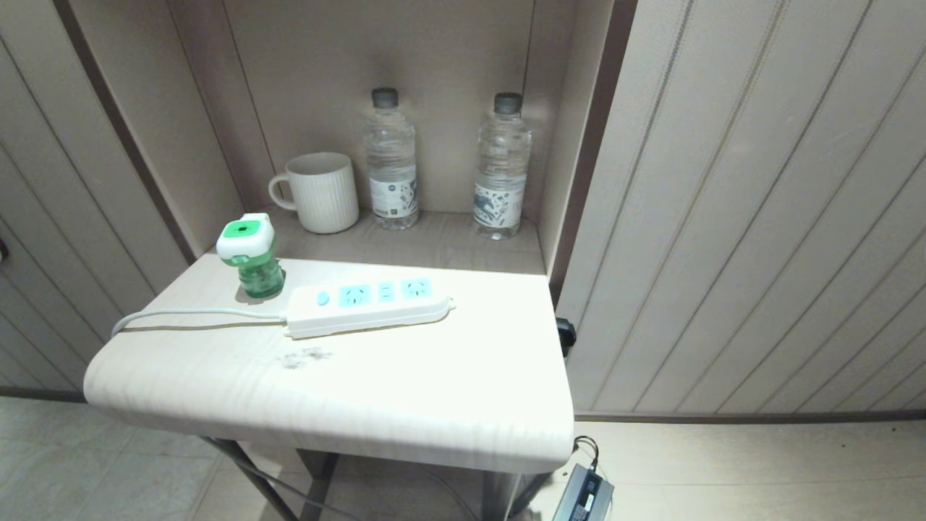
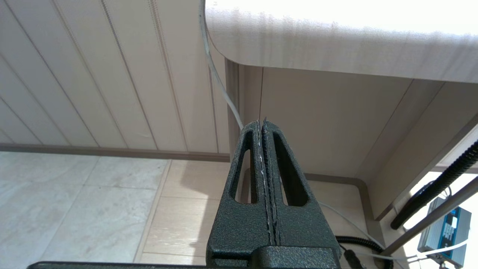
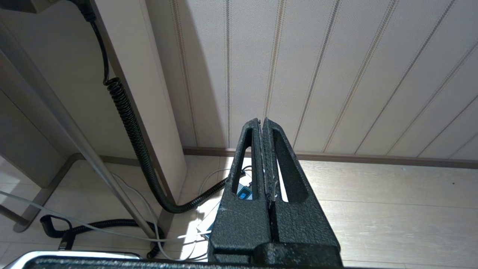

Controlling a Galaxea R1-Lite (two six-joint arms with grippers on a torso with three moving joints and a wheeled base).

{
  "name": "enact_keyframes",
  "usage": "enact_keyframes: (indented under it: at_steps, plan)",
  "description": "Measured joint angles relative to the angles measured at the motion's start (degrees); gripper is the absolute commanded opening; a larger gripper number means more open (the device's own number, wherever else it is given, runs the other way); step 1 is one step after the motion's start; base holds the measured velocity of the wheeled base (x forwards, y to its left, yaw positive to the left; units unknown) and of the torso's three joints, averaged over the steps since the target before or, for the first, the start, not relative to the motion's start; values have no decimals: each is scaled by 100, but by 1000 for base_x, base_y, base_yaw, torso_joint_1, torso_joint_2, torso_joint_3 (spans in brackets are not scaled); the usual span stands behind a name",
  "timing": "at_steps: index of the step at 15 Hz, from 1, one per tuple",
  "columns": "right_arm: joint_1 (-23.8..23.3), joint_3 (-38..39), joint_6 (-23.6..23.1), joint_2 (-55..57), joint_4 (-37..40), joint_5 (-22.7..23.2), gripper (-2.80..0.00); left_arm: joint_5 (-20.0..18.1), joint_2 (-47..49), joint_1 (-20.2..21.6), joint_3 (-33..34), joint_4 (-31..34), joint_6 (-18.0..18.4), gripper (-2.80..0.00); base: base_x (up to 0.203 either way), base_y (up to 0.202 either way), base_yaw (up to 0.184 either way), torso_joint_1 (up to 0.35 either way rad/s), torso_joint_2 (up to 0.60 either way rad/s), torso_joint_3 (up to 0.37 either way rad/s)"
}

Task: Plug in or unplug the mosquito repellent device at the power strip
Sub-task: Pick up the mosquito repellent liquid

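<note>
The mosquito repellent device (image 1: pixel 249 257), white with a green top and a green liquid bottle, stands upright on the pale table (image 1: pixel 405 391), just behind the switch end of the power strip (image 1: pixel 369 307). It is not plugged in. The white strip lies flat with light-blue socket faces up, its grey cord (image 1: pixel 188 313) running off the table's left edge. Neither arm shows in the head view. My left gripper (image 2: pixel 262 123) hangs shut below the table's front edge, holding nothing. My right gripper (image 3: pixel 260 122) is shut and empty too, low beside the panelled wall.
A ribbed white mug (image 1: pixel 318 192) and two clear water bottles (image 1: pixel 391 159) (image 1: pixel 501 165) stand in the alcove behind the table. Under the table are metal legs (image 3: pixel 74 142), a black coiled hose (image 3: pixel 130 127), loose cables and a small blue-labelled box (image 2: pixel 442 233) on the floor.
</note>
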State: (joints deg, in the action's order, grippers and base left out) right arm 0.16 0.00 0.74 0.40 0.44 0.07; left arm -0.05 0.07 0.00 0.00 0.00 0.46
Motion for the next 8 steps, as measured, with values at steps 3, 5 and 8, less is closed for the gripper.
enact_keyframes:
  at_steps: [3,5,8]
  plan:
    - [0,0,11,0,0,0,-280,5,0,0,0,-11,-33,-280,0,0,0,0,0,0]
    - [0,0,13,1,0,0,-280,5,0,0,0,-10,-41,-280,0,0,0,0,0,0]
    - [-2,0,13,4,0,0,-280,-16,-2,0,0,-4,43,-280,0,0,0,0,0,0]
